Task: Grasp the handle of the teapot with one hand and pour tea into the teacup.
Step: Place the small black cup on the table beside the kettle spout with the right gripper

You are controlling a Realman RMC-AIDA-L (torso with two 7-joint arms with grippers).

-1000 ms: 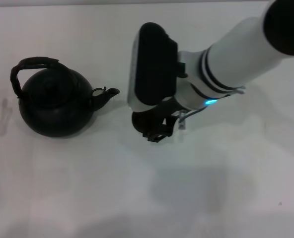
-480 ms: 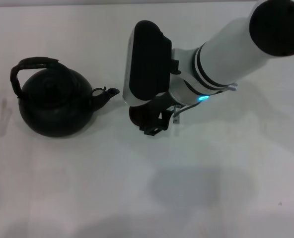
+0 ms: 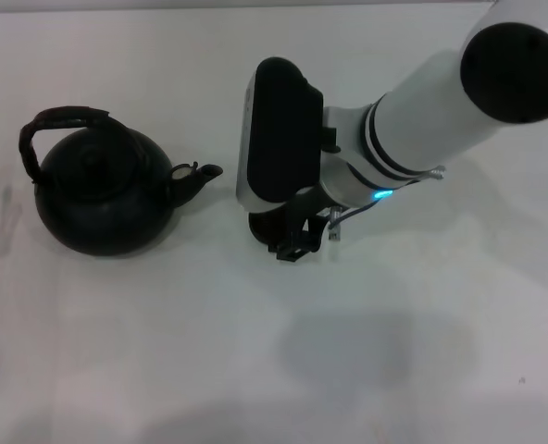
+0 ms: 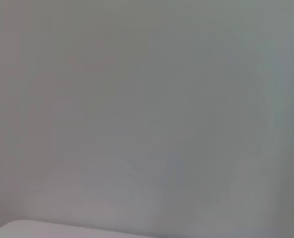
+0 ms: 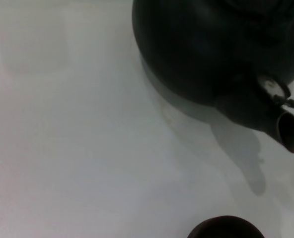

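The round black teapot [image 3: 100, 192] stands on the white table at the left, its spout [image 3: 198, 176] pointing right toward my right arm. Its arched handle [image 3: 63, 118] is tilted back to the far left of the lid. My right gripper [image 3: 292, 242] hangs low over the table just right of the spout, with the black wrist housing above it. The teacup is mostly hidden under that gripper in the head view. In the right wrist view, the dark teacup rim [image 5: 226, 228] shows at the picture's edge, a short gap from the teapot [image 5: 211, 49] and its spout [image 5: 286, 133]. The left gripper is out of view.
The white table [image 3: 255, 370] stretches bare in front of the teapot and the arm. My right forearm [image 3: 441, 102] slants in from the far right. The left wrist view holds only a plain pale surface [image 4: 147, 119].
The right arm swung slightly left, then back right, and the wrist ended almost where it began. The teapot has not moved.
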